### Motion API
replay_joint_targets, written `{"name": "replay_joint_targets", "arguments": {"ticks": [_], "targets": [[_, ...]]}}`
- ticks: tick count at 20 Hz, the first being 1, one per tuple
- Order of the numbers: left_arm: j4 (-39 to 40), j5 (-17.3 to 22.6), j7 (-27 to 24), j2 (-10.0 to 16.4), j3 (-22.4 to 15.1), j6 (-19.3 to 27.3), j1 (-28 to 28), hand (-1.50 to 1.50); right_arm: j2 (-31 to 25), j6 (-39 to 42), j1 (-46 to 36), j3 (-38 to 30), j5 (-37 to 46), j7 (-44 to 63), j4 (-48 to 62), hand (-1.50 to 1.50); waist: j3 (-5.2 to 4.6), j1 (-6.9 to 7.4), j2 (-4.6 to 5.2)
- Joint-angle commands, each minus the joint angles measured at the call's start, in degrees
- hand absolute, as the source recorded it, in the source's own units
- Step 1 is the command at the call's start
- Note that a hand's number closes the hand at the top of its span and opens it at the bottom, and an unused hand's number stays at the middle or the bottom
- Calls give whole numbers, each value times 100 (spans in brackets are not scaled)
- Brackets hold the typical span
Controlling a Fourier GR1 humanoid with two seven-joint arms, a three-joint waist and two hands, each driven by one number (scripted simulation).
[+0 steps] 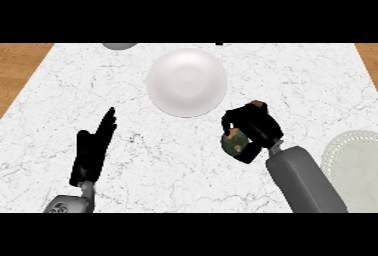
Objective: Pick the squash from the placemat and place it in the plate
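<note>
A: Nearest us, two grey forearms (303,185) are showing at the lower edge of the frame, one at lower left and one at lower right.

B: How is the left robot hand (92,150) sitting?

A: It is resting open at lower left, fingers straight and pointing toward the top of the frame. It is grasping nothing, over the white marbled worktop (310,80).

B: And the right robot hand (255,125)?

A: It is sitting right of centre, its black fingers curling round the squash (236,141) and hiding most of it. A mottled green patch is peeking out at the hand's lower left, and a brown stem end is poking out at its top.

B: Where is the squash sitting against the plate (186,82)?

A: The white plate is lying at upper centre. The squash is being held over bare worktop, near the plate's lower right rim but not on it.

B: And the placemat (354,160)?

A: Pale and round, it is lying at the right edge, partly cut off, right of the forearm and apart from the squash.

B: Anything else?

A: A small grey thing (118,46) is showing at the upper left, cut off; it may be a bowl, but I cannot tell.
</note>
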Motion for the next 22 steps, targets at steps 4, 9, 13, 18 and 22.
{"name": "replay_joint_targets", "arguments": {"ticks": [4, 9, 13, 18, 22], "targets": [[161, 104, 203, 60, 116, -128, -349, 0, 842, -617, -1385, 1561, -887, 1757, -110, 150, 33, 57, 44], [193, 33, 212, -39, 147, 44, -401, 0, 857, -1876, -2287, 1769, -1320, 2939, -95, 150, 27, -143, 23], [196, 140, -42, 143, 283, -146, -73, 0, 860, -2228, -3166, 1928, -1848, 3809, 523, 150, 21, -203, 19], [299, -8, 43, -32, 290, 95, -353, 0, 862, -2553, -3801, 1655, -2483, 3185, 1899, 150, 25, -332, 37], [220, -125, -25, -117, 106, 103, -95, 0, 863, -2781, -4315, 1576, -2754, 3009, 2874, 150, 24, -240, 65]]}}
